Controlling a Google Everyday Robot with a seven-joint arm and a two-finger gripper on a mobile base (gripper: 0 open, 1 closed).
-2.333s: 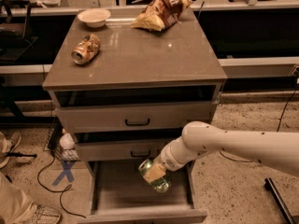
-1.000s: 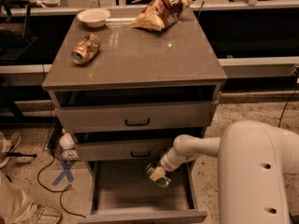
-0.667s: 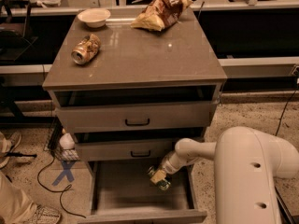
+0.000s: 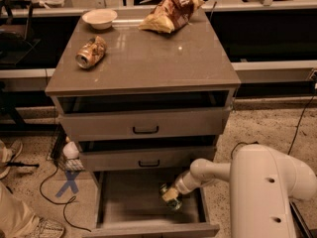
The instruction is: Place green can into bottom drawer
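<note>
Jaws closed around the green can (image 4: 169, 198) - the gripper (image 4: 173, 194) holds it around its middle, inside the open bottom drawer (image 4: 126, 209), toward the right side of the tray. The can hangs tilted, its lower end turned to the right; whether it touches the drawer floor cannot be told. The bottom drawer is pulled well out from the desk (image 4: 148, 63), and its flat tray shows bare to the left of the can.

The arm (image 4: 208, 171) reaches in from the right, over the drawer's right wall, and joins a large white housing (image 4: 272, 192) in the lower right corner. Just above the gripper sits the middle drawer (image 4: 171, 158), slightly pulled out, with a black handle. Above that is the top drawer (image 4: 168, 124), also a little way out, with a dark gap over it.

On the desk lie an orange-brown crushed can (image 4: 91, 52) on its side near the left edge, a pale bowl (image 4: 99, 18) at the back left, and a crumpled snack bag (image 4: 171, 11) at the back - all well apart from the green can. On the floor to the left there is a blue cross (image 4: 69, 183) of tape.
</note>
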